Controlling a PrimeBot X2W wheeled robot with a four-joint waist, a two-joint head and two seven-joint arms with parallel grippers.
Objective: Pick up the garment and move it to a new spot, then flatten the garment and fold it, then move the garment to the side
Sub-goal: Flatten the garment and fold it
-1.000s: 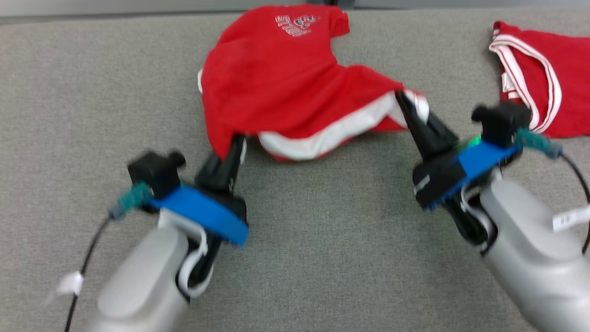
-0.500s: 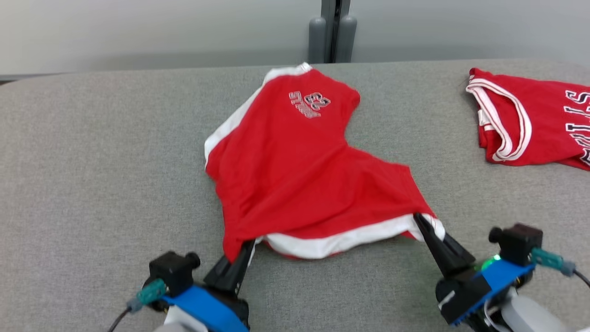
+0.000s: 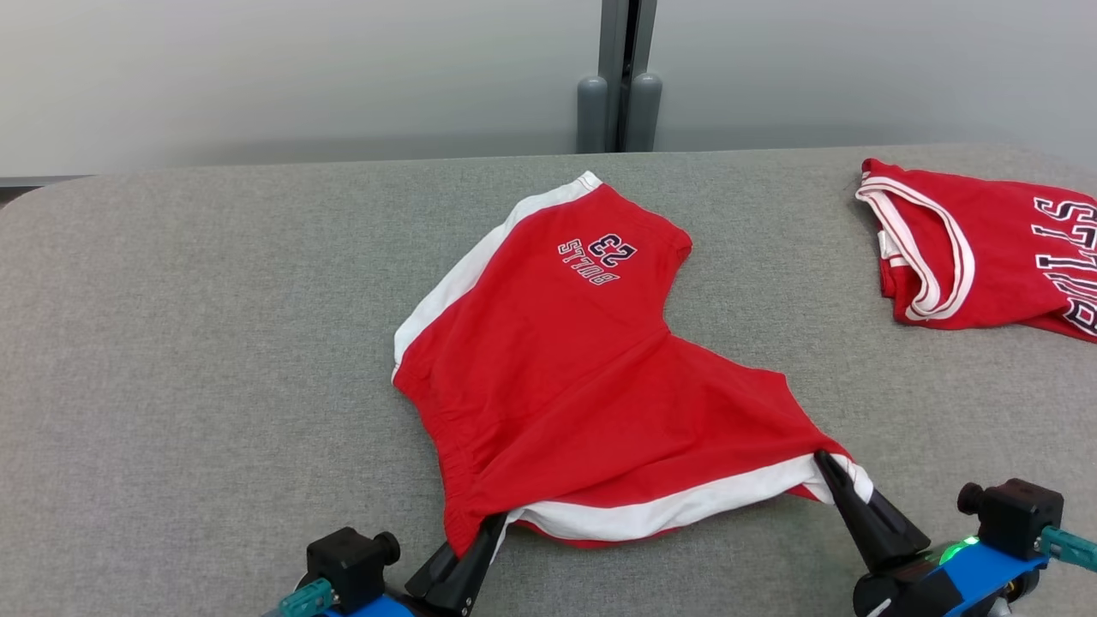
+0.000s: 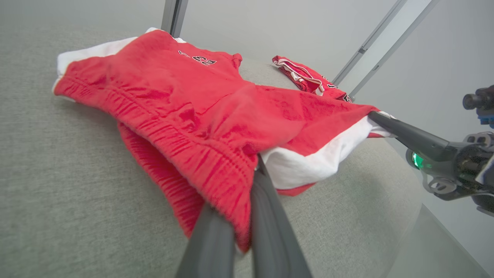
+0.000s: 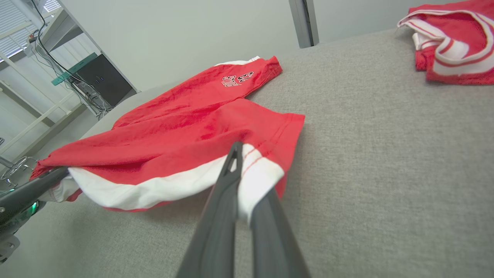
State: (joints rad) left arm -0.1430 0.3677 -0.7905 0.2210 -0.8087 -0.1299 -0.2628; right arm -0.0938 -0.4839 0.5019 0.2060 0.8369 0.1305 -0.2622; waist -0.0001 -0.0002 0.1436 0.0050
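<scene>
Grey fabric surface (image 3: 171, 343): I'm holding red shorts (image 3: 557, 377) near front edge, left gripper (image 3: 494, 523) pinching waistband, right gripper (image 3: 824, 461) pinching white-striped hem; jersey (image 3: 986, 257) lying far-right corner.

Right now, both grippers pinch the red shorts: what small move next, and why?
Probably ease them apart, then lower: the left gripper and right gripper hold the shorts by raised near corners, the edge between sags, the far leg lies on the table.

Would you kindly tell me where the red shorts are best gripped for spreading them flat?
At both ends of the near white-striped side, from the near edge: the elastic waistband corner, where the left gripper is shut, and the leg-hem corner, in the right gripper. The shorts lie sideways, so that edge pulls taut.
</scene>
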